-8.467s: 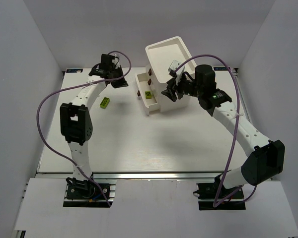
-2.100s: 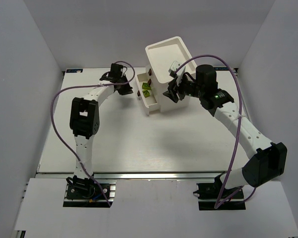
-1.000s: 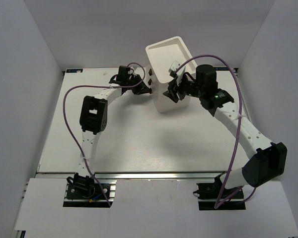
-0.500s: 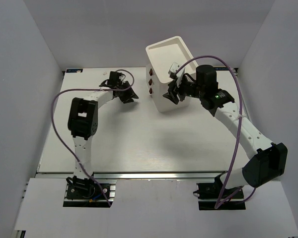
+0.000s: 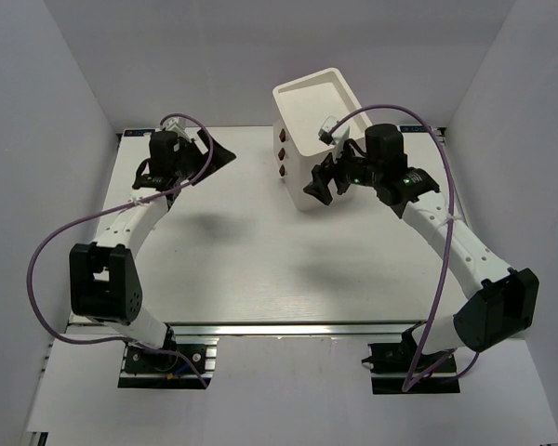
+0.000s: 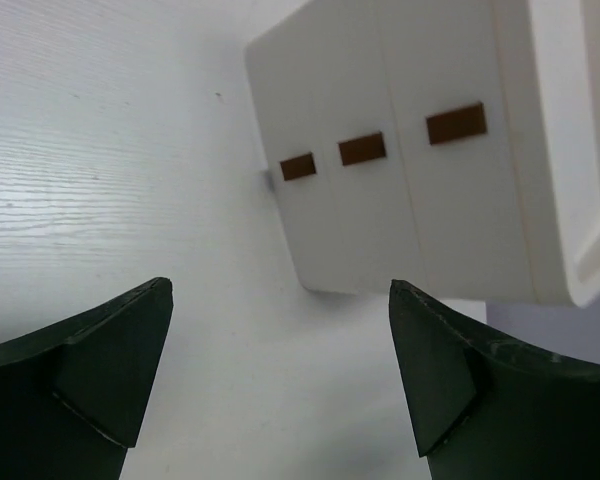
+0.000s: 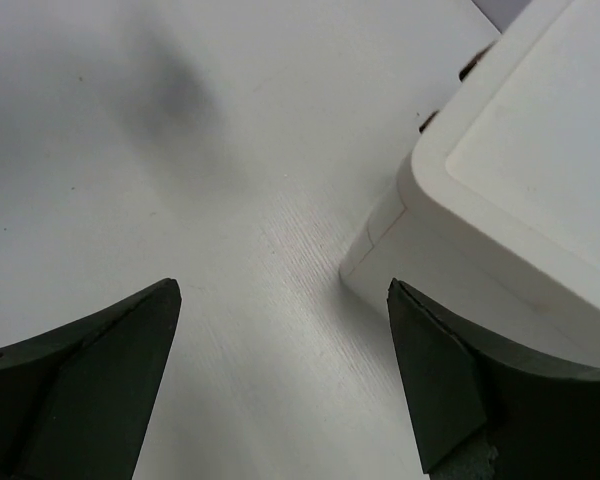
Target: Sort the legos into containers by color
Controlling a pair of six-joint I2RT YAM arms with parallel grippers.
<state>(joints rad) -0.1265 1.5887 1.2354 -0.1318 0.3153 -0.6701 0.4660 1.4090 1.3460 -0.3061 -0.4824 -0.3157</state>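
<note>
Both claws are spread wide, holding nothing. The left claw (image 6: 280, 290) hangs well left of the white cabinet (image 5: 313, 110), and the right claw (image 7: 283, 288) is just beside it. All three drawers (image 6: 352, 215) are shut, far-middle of the tabletop (image 5: 260, 255).

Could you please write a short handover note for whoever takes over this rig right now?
Left gripper: open, empty, back from the white cabinet, facing its drawers.
Right gripper: open, empty, close beside the cabinet, not gripping it.
All three drawers are shut. No legos show on the table; drawer contents are hidden.
Left: probably only checking the sort.
</note>
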